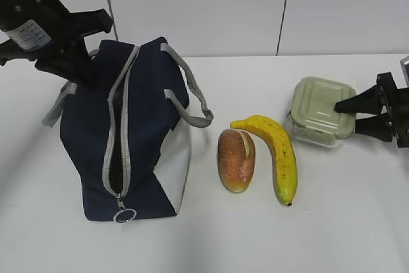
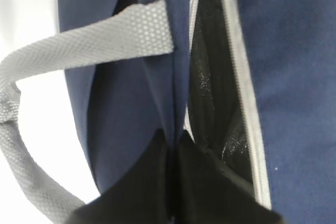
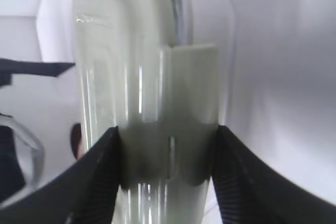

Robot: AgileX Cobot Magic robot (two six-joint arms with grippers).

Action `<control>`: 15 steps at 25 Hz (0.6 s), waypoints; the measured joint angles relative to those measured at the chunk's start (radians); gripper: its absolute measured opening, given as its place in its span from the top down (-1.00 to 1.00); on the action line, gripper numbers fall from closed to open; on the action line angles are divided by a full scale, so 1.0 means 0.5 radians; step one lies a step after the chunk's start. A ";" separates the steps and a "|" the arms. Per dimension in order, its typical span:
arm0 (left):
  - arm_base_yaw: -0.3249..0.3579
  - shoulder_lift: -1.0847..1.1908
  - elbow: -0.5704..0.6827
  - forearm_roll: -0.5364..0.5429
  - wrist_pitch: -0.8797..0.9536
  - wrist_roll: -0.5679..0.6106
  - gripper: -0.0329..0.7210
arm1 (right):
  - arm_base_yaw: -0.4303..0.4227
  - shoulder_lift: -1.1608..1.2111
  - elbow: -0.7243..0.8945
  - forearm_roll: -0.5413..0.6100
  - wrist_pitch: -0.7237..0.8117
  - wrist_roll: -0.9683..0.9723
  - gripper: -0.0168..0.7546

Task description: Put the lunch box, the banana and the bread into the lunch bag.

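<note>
- Pinching the lunch bag [image 1: 137, 139] at its zipper edge, the left jaws [image 2: 172, 145] are closed together on the navy fabric beside the open, dark interior.
- Right jaws [image 3: 167, 150] straddle the lunch box [image 1: 321, 112], one finger [image 3: 97, 177] against each side of its green lid clip; it is just being lifted off the tabletop [image 1: 211, 241].
- Banana [image 1: 277, 155] and bread [image 1: 236, 160] lie side by side between the two sets of jaws, nearer the bag.

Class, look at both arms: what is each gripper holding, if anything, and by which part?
The left gripper pinches the lunch bag by the fabric edge beside its zipper opening. The right gripper's jaws flank the lunch box at its clip end.
</note>
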 joint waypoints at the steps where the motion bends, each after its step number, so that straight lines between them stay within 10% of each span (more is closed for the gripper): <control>1: 0.000 0.000 0.000 0.000 0.006 0.000 0.91 | 0.000 0.000 0.000 0.107 0.016 -0.007 -0.01; 9: 0.000 0.000 0.000 -0.006 0.008 0.000 0.92 | 0.034 -0.127 0.000 0.473 0.008 -0.034 -0.01; 15: 0.000 0.000 0.000 -0.096 -0.034 0.018 0.92 | 0.378 -0.416 -0.015 0.596 0.005 0.033 -0.01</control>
